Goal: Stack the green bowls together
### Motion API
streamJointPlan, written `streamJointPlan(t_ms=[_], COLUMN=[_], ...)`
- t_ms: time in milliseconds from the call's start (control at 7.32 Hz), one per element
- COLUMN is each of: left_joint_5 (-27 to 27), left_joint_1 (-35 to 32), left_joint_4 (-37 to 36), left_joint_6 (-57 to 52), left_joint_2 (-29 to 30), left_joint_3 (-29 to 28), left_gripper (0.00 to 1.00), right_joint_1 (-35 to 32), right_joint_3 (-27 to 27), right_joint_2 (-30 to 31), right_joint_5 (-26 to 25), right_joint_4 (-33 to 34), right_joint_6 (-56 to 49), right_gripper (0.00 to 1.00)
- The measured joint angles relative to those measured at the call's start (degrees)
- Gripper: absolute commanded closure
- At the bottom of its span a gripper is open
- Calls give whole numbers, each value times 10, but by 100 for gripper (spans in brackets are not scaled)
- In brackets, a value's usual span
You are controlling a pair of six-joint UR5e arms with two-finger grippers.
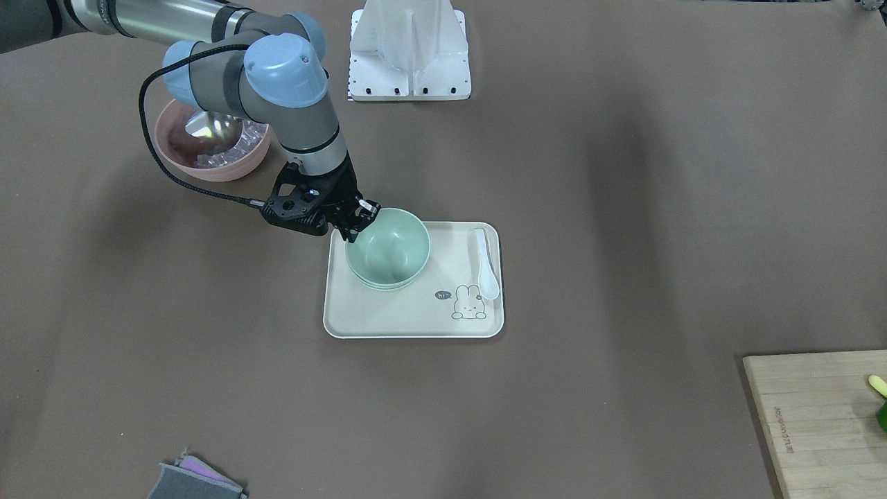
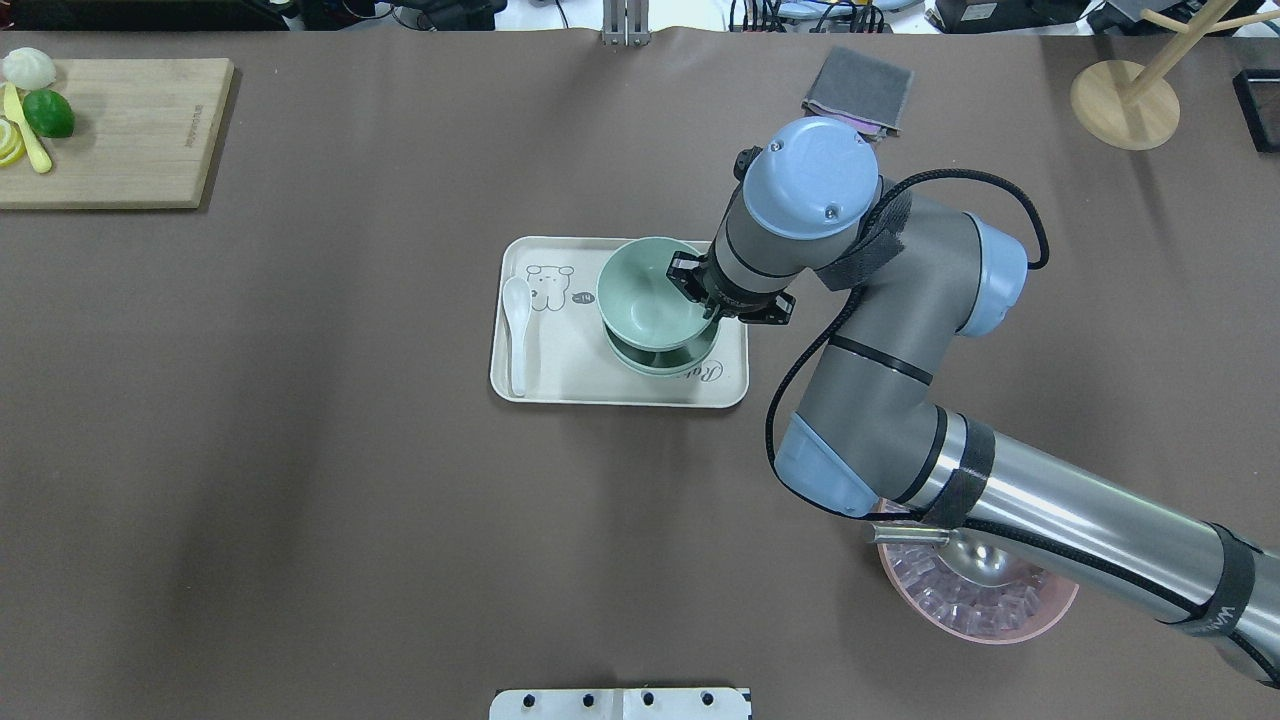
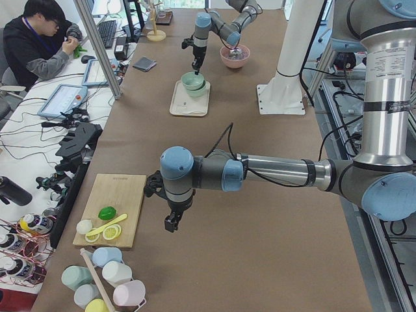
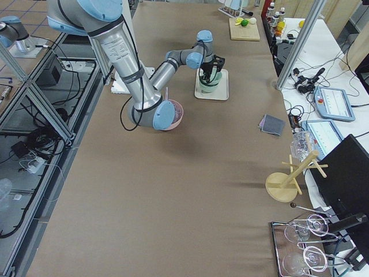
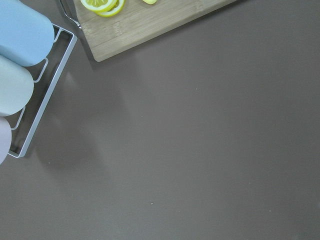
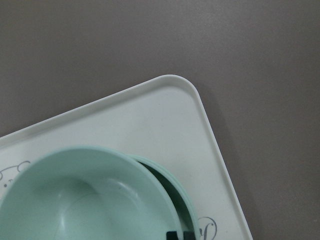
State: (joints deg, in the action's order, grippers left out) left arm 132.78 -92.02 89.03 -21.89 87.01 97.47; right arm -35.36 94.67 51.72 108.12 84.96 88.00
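My right gripper [image 1: 358, 223] pinches the rim of a tilted pale mint-green plastic bowl [image 1: 391, 239] at frame centre, offset slightly toward the frame's top from one matching bowl [image 1: 383, 283] on the cream tray [image 1: 416, 319].

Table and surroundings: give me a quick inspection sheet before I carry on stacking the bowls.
Surface: brown table, flat, no spills seen.
Job's things: top green bowl tilted over the lower green bowl on the cream tray.
Clutter: white spoon on the tray; pink bowl with metal scoop; cutting board with lime; grey cloth.
Grippers: right gripper pinches that bowl's rim; left gripper hangs above bare table beside the board, open or shut cannot be told.
Cables: black cable loops along the right arm, clear of the bowls.
Surroundings: seated person at the side bench; wooden stand.
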Motion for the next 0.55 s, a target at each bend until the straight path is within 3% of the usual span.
streamJointPlan(t_ms=[547], left_joint_5=[0], left_joint_1=[0], left_joint_4=[0], left_joint_6=[0], left_joint_2=[-1], left_joint_3=[0], left_gripper=[1], right_joint_1=[8], right_joint_3=[-4], right_joint_2=[5], right_joint_5=[-3], right_joint_4=[-6], right_joint_6=[2], right_gripper=[100])
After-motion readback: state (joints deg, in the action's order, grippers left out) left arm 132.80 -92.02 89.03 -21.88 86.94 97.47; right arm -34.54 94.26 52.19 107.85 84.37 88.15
